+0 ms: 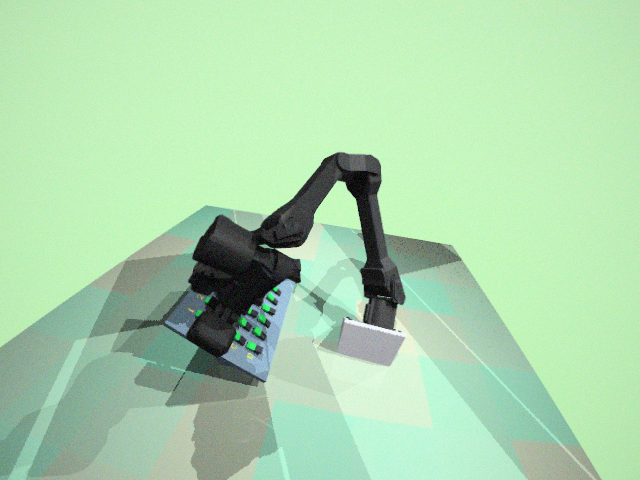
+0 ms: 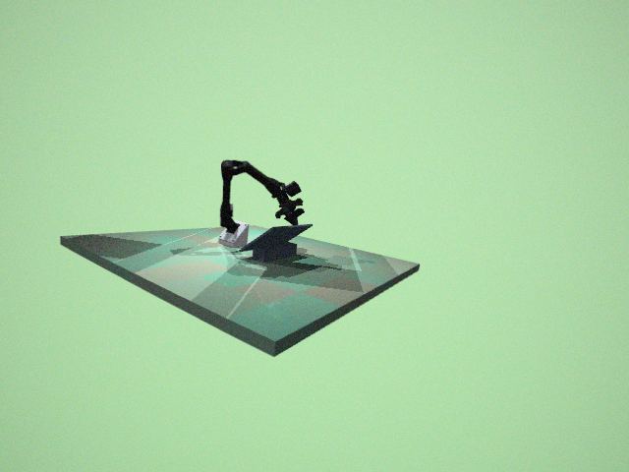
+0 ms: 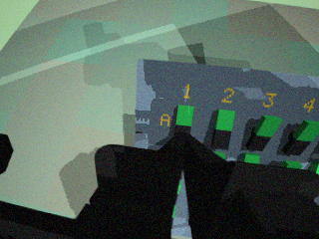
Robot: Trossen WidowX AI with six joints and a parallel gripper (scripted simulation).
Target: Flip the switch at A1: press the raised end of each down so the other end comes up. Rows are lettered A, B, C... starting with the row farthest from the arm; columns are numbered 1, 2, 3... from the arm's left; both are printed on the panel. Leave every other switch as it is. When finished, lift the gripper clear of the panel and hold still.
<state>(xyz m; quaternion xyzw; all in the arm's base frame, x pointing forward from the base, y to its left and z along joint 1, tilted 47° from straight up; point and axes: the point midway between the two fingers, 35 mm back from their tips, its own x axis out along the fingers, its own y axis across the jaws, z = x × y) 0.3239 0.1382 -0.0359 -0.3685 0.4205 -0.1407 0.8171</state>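
The blue-grey panel (image 1: 178, 314) (image 2: 276, 235) (image 3: 209, 77) is tilted on a stand and carries rows of green and black switches. Switch A1 (image 3: 184, 116) (image 1: 199, 313) shows its green far half in the wrist view; its dark near half is largely behind the fingertips. My gripper (image 3: 181, 136) (image 2: 296, 222) is shut and empty, its tips over or at A1's near end. Whether they touch it, and which end of A1 is raised, I cannot tell. In the top view the arm hides the fingertips.
Switches A2 (image 3: 225, 119), A3 (image 3: 270, 125) and A4 (image 3: 305, 130) lie to the right of A1. Row B is partly hidden beneath the fingers in the wrist view. The arm's pale base (image 1: 371, 343) (image 2: 233, 238) stands on the patterned table (image 1: 351, 413) (image 2: 254, 305).
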